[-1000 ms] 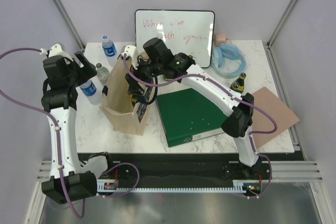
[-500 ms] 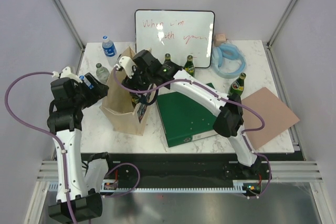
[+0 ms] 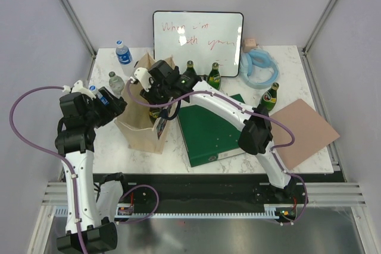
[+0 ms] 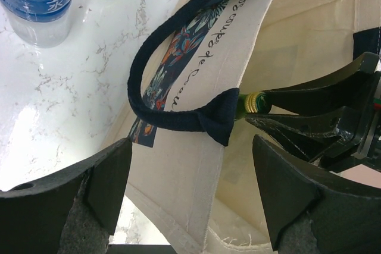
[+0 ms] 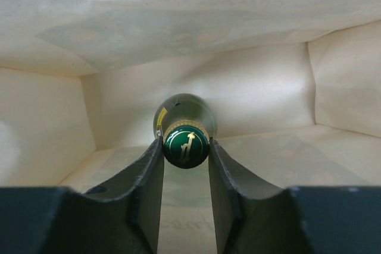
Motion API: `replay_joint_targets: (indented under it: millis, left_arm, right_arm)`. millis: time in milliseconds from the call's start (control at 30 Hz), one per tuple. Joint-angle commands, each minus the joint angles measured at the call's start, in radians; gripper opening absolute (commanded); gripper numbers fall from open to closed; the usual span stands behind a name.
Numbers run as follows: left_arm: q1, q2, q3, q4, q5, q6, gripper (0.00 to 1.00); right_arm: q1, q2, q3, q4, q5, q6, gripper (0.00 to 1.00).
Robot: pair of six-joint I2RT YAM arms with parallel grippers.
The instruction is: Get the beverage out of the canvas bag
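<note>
The beige canvas bag (image 3: pixel 140 135) stands upright at the table's left, with its dark strap handle (image 4: pixel 172 114) draped over the rim. Inside it a green glass beverage bottle (image 5: pixel 186 141) with a green and gold cap stands on the bag's floor. My right gripper (image 5: pixel 186 147) reaches down into the bag's mouth (image 3: pixel 156 100) and is shut on the bottle's neck just under the cap. The bottle's neck (image 4: pixel 253 104) also shows between those fingers in the left wrist view. My left gripper (image 4: pixel 190 162) is open, straddling the bag's left wall (image 4: pixel 178 171) near the rim.
Two water bottles (image 3: pixel 123 52) (image 3: pixel 115 81) stand left of the bag. Green bottles (image 3: pixel 190 69) (image 3: pixel 214 74) (image 3: pixel 271 94) stand behind and right. A green binder (image 3: pixel 217 129), a whiteboard (image 3: pixel 198 40), a blue hose coil (image 3: pixel 259 66) and a brown board (image 3: pixel 306 126) fill the right.
My right gripper went down into the bag and closed on the bottle's neck. My left arm swung in to the bag's left side and stayed open.
</note>
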Motion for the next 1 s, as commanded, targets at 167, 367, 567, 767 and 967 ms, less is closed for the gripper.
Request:
replay_joint_targets:
  millis: [167, 367, 567, 767, 967]
  left_arm:
    - [0.006, -0.012, -0.001, 0.003, 0.035, -0.027, 0.88]
    - [0.006, -0.012, 0.001, 0.000, 0.039, -0.023, 0.88]
    - [0.005, -0.010, 0.001, -0.002, 0.043, -0.019, 0.88]
    - [0.005, -0.010, 0.004, -0.003, 0.045, -0.019, 0.88]
    - [0.005, -0.009, 0.012, -0.003, 0.074, -0.010, 0.88]
  right_arm:
    - [0.010, 0.028, 0.082, 0.002, -0.033, -0.025, 0.28]
    - [0.008, 0.043, 0.086, 0.011, -0.036, -0.023, 0.42]
    - [0.008, 0.049, 0.091, 0.016, -0.036, -0.026, 0.51]
    - [0.010, 0.049, 0.099, 0.016, -0.047, -0.037, 0.20]
    - [0.002, 0.017, 0.169, 0.019, -0.093, -0.069, 0.00]
